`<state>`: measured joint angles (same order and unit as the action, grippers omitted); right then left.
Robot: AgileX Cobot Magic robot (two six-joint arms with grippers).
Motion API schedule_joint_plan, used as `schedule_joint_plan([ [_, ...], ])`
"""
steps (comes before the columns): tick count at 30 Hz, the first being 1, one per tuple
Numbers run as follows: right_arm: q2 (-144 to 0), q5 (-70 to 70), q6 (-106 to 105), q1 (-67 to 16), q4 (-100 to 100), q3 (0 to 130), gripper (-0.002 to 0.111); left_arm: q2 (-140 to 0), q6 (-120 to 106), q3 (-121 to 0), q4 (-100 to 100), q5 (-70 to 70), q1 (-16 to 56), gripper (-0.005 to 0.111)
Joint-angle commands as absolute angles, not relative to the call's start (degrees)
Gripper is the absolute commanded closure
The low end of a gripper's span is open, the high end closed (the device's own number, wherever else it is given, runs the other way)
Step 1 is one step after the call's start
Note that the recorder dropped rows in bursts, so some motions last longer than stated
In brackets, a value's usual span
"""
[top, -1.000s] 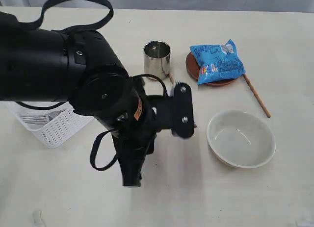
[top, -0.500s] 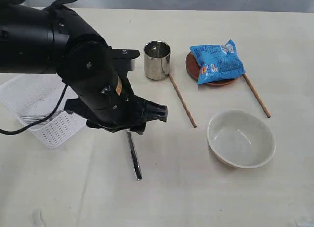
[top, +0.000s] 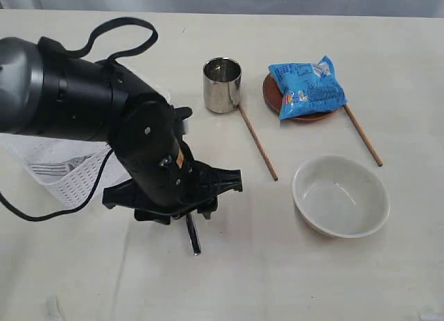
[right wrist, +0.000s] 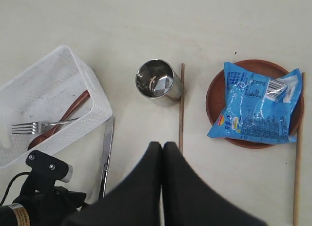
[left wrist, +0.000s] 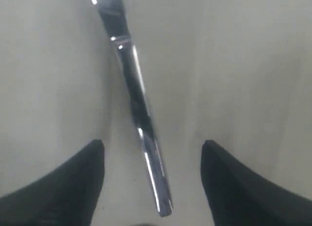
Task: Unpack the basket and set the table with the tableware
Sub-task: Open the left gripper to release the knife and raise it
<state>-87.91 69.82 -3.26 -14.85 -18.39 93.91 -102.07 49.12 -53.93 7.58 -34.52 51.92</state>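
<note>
Exterior view, lower left: I am seeing the left arm [top: 104, 120] bulking over the table [top: 277, 279], wrist bent down and a cable looping over its back. The left gripper [left wrist: 151, 157] is hanging with its jaws spread wide. The knife [left wrist: 139, 118] is lying flat on the table between the two fingers [left wrist: 85, 172], touching neither. From outside, only the knife's near end [top: 193, 239] is poking out from under the wrist, low and left of centre.

The right gripper [right wrist: 162, 145] is hovering high above the table, its jaws pressed together on nothing. I cannot find it in the exterior view.

Containers:
- Bowl [top: 340, 196] is sitting right of centre, well apart from the arm.
- Basket [top: 76, 186] is sitting at the left edge of the frame, half hidden by the arm. The right wrist view is showing a fork [right wrist: 39, 126] and a dark wooden spoon [right wrist: 68, 116] lying inside it. The knife is lying just outside its wall.
- Cup [top: 222, 85] is standing upright, upper centre.
- Plate [top: 274, 92] is sitting to the right of the cup, with a blue snack bag [top: 306, 89] lying on it.

One chopstick [top: 258, 142] is running from the cup's base down toward the bowl. The second chopstick [top: 363, 135] is lying to the right of the plate.

Open room: bare table is stretching along the bottom of the frame and across the top, beyond the cup and plate. The far table edge is showing at the very top.
</note>
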Motion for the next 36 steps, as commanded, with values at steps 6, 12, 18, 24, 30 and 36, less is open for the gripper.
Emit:
schedule_joint_plan([
  [6,-87.56,69.96,-3.23,-14.42,-19.31,93.9,0.109,-102.12,51.05,-50.76,9.0,-29.28,52.16,0.051],
  [12,-87.56,69.96,-3.23,-14.42,-19.42,93.9,0.109,-102.12,55.04,-49.54,9.9,-29.38,52.16,0.061],
  [18,-87.56,69.96,-3.23,-14.42,-20.36,93.9,0.109,-102.12,56.12,-48.77,9.9,-28.2,52.16,0.091],
  [24,-87.56,69.96,-3.23,-14.42,-21.12,93.9,0.109,-103.36,55.54,-48.77,11.22,-27.35,52.16,0.1],
  [30,-87.56,69.96,-3.23,-14.42,-21.12,93.9,0.109,-104.81,50.83,-48.77,11.27,-28.14,52.04,0.071],
  [36,-87.56,69.96,-3.8,-14.42,-21.13,93.9,0.109,-104.81,48.69,-48.77,5.89,-29.08,52.04,0.084],
])
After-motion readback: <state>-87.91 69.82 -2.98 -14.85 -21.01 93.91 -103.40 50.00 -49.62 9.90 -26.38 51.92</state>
